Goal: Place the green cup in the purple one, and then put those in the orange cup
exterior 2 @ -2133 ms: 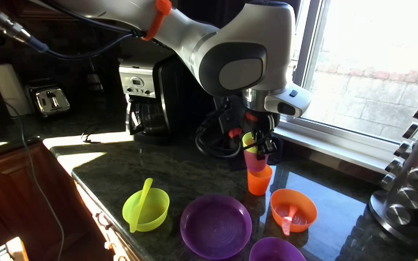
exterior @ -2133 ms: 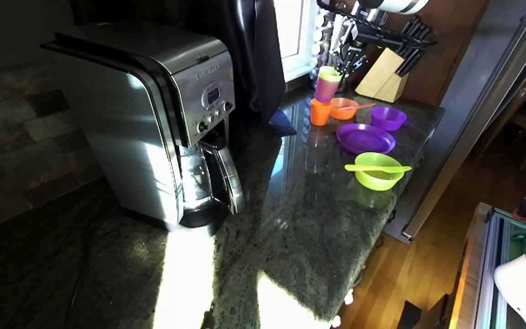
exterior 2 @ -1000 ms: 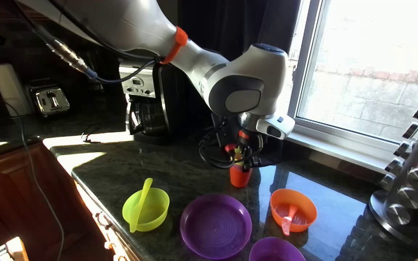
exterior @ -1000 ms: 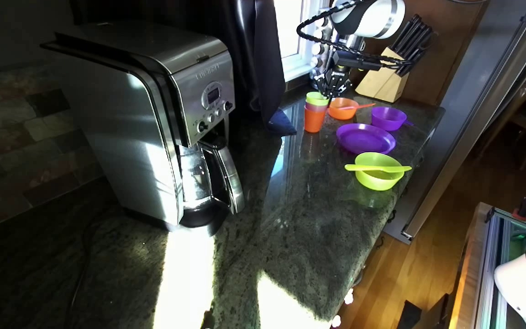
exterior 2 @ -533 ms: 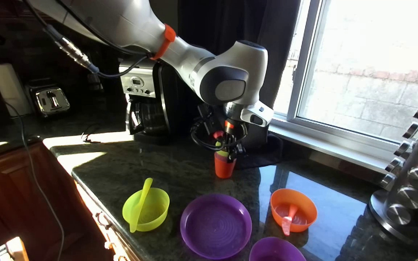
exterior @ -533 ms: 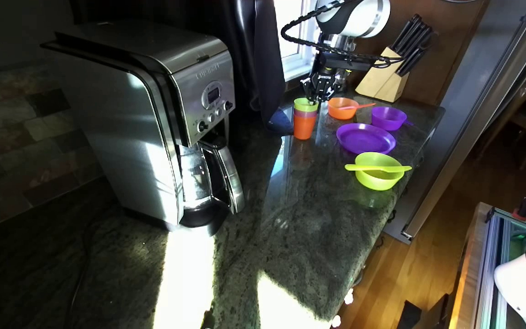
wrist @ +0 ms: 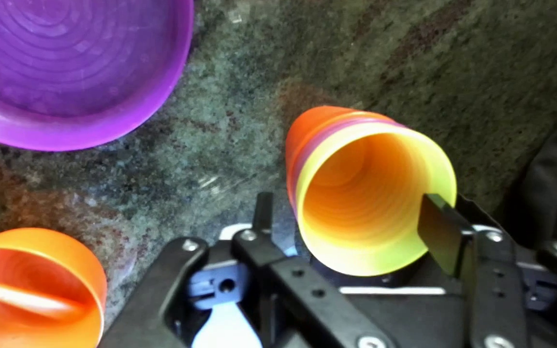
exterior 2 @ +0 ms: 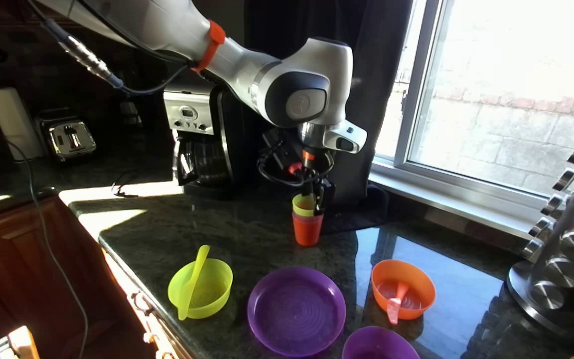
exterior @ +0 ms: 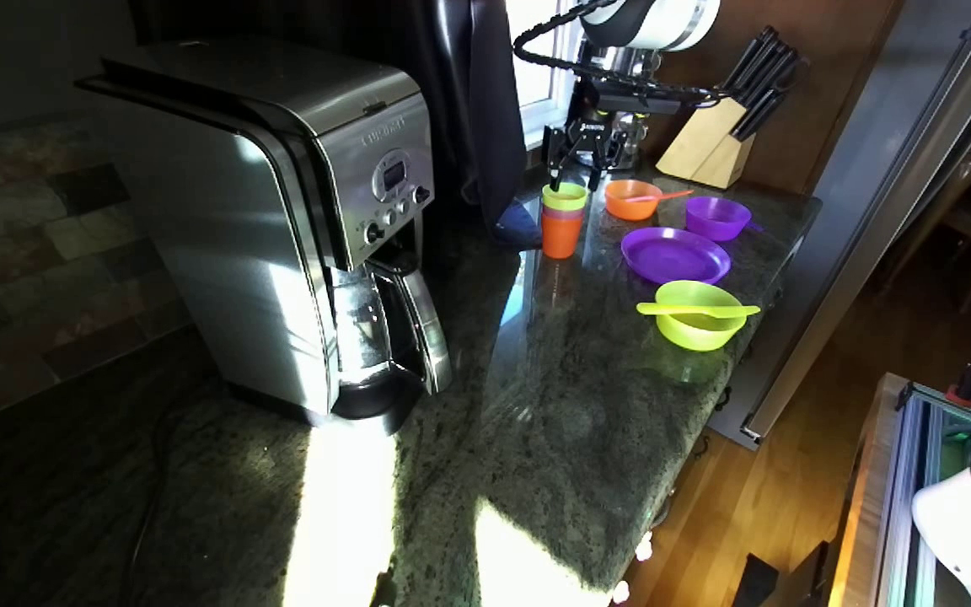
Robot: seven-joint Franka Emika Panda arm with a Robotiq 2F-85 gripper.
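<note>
The green cup [exterior: 565, 196] sits inside the purple one [exterior: 562, 214], of which only a thin band shows. Both are nested in the orange cup [exterior: 560, 238], which stands upright on the counter. In the wrist view the green cup's mouth [wrist: 365, 179] faces the camera. My gripper [wrist: 348, 197] is open just above the stack. Its left finger [wrist: 263, 212] is outside the cups, apart from them. The right finger [wrist: 445, 237] overlaps the green rim; whether it touches I cannot tell.
A purple plate [exterior 2: 297, 311], an orange bowl [exterior 2: 419, 279] with a spoon, a green bowl [exterior 2: 217, 284] and a purple bowl [exterior 2: 379, 344] stand nearby. A coffee maker [exterior: 376, 152], a dark curtain [exterior: 494, 110] and a knife block [exterior: 705, 139] flank the area.
Two seconds ago the gripper held the green and purple cups above the orange one. They went down into it, the stack shifted toward the coffee maker, and the gripper opened and rose slightly.
</note>
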